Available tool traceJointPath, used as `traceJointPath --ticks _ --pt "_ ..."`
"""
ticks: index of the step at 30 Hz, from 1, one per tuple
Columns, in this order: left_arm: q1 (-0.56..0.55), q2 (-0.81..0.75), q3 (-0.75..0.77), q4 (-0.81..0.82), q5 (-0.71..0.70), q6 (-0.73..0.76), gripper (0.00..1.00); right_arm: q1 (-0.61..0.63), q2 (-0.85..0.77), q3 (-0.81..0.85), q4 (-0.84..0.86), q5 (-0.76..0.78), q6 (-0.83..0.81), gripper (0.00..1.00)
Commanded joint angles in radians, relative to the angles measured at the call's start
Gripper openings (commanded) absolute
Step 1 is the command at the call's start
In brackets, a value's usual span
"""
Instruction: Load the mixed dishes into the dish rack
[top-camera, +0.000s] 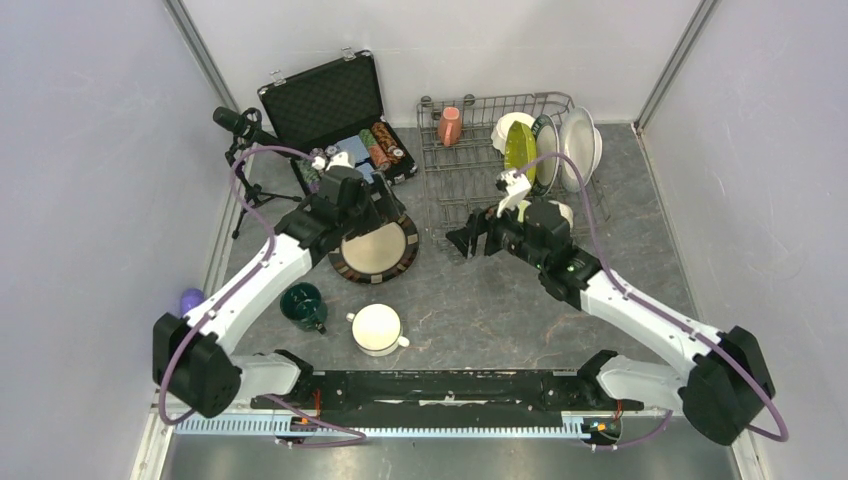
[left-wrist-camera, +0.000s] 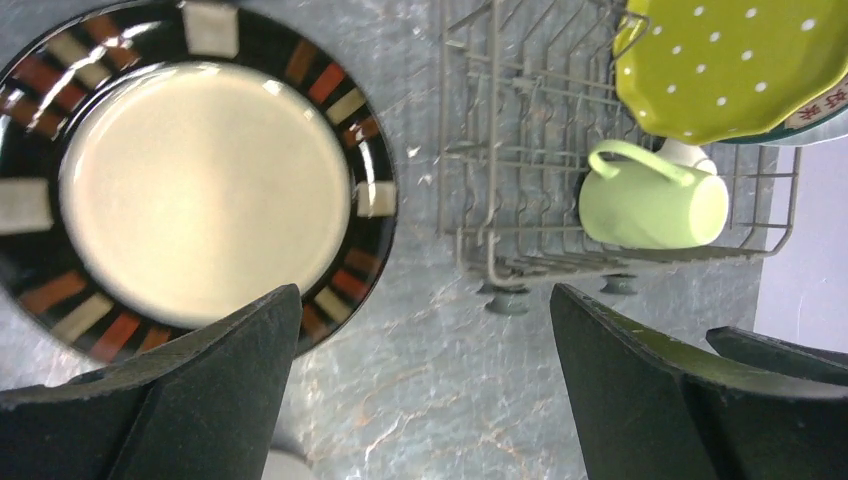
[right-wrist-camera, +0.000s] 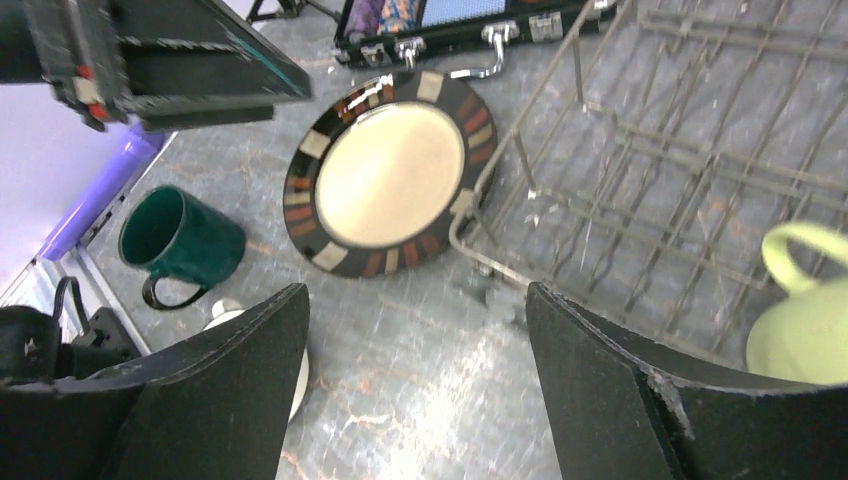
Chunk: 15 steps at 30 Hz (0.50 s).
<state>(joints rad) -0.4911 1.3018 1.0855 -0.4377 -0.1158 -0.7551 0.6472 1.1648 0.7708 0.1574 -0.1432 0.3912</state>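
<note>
**Hovering over the striped plate beside the rack**

The dish rack (top-camera: 455, 185) sits at one o'clock on the table, partly loaded. The brown-rimmed plate (top-camera: 374, 250) lies flat at the rack's eight o'clock, just beside its near corner. The left gripper (top-camera: 385, 212) is nearer. It hangs over the plate's far rim, pointing down, fingers spread and empty, not touching it. The right gripper (top-camera: 476, 240), equally spread, is moving at the plate's three o'clock. The dark-teal mug (top-camera: 303, 305) stands at its seven o'clock.

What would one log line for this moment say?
left gripper open, empty, by striped plate | right gripper open, empty, at dish rack corner | teal mug, white cup not yet racked
</note>
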Motion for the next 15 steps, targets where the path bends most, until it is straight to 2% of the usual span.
traceJointPath --ticks 1,6,9,12,15 --pt "0.003 -0.114 -0.098 -0.105 -0.012 -0.084 1.00 0.038 -0.086 -0.117 0.023 0.044 0.129 0.85" --pt "0.003 -0.177 -0.195 -0.099 -0.033 -0.092 1.00 0.094 -0.122 -0.268 0.203 0.135 0.353 0.86" --pt "0.003 -0.176 -0.203 -0.125 0.016 -0.105 1.00 0.158 -0.112 -0.278 0.193 0.245 0.422 0.87" --pt "0.003 -0.195 -0.222 -0.136 0.051 -0.092 1.00 0.246 -0.073 -0.265 0.197 0.283 0.426 0.88" --pt "0.003 -0.223 -0.176 -0.249 0.041 -0.052 1.00 0.334 -0.005 -0.212 0.144 0.319 0.390 0.88"
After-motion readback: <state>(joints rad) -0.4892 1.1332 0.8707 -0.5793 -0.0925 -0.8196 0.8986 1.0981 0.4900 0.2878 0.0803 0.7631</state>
